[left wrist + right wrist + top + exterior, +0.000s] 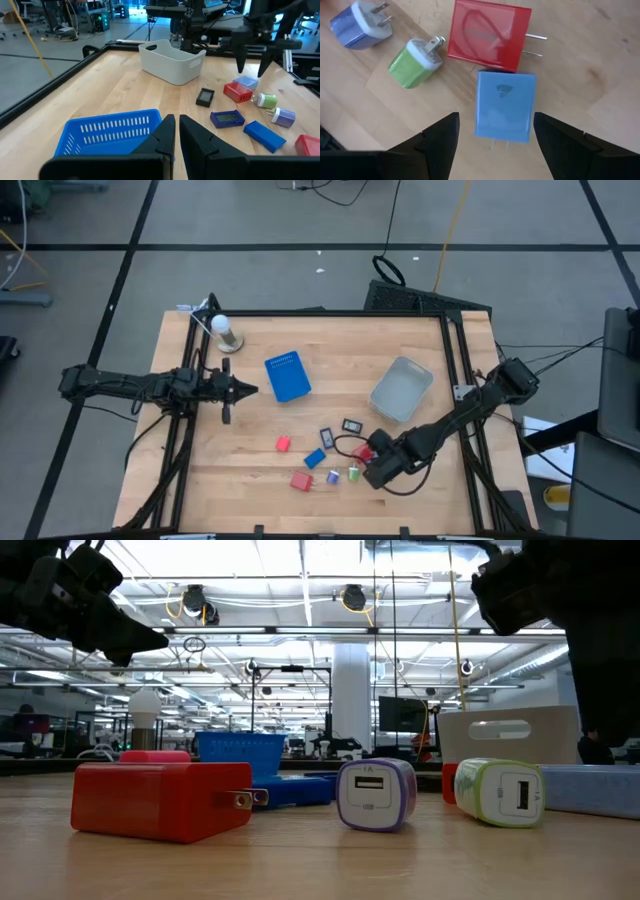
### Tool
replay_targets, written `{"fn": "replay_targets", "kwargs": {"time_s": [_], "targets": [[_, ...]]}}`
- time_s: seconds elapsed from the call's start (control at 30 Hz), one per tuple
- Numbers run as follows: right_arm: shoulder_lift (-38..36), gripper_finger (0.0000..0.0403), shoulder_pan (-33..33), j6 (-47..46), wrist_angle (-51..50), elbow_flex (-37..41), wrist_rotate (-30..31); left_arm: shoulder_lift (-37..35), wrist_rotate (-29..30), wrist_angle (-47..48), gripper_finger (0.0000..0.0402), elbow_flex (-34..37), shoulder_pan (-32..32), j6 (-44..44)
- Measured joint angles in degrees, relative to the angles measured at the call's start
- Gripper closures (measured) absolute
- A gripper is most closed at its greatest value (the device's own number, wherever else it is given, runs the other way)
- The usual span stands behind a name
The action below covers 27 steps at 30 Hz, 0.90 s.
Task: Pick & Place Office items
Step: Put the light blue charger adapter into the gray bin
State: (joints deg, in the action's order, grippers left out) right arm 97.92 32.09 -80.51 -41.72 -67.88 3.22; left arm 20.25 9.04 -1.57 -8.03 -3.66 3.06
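Note:
The office items lie scattered on the near middle of the table: a red charger block (487, 37), a light-blue one (505, 105), a green plug (415, 62), a purple plug (360, 25), further blocks (302, 480) and black bits (352, 424). My right gripper (495, 125) hangs open above them, pointing steeply down, with one finger on either side of the light-blue block and clear of it. My left gripper (177, 135) is shut and held level above the table's left side, next to the blue tray (288, 375).
A grey bin (402, 388) stands at the right, beyond the items. A white bulb on a stand (228, 332) is at the far left. Black frame rails (455, 360) run along the table's sides. Bare wood lies at the near left (230, 470).

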Motion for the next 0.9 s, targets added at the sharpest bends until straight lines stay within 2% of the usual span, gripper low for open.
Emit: {"fn": "replay_targets", "kwargs": {"time_s": [0.27,0.7,0.9], "targets": [[4.07,0.0151,-1.11,4.08,0.63,0.02,-0.50,0.00,-0.04,0.13,0.0376,0.00,-0.01,0.99],[5.36,0.0152,-1.68,7.76,0.36,0.02,-0.69,0.00,-0.07,0.15,0.0376,0.00,0.00,1.76],[6.53,0.0196,-1.96,6.47,-1.02,-0.12,-3.06,-0.02,-0.07,0.14,0.0376,0.00,0.00,1.72]]}}
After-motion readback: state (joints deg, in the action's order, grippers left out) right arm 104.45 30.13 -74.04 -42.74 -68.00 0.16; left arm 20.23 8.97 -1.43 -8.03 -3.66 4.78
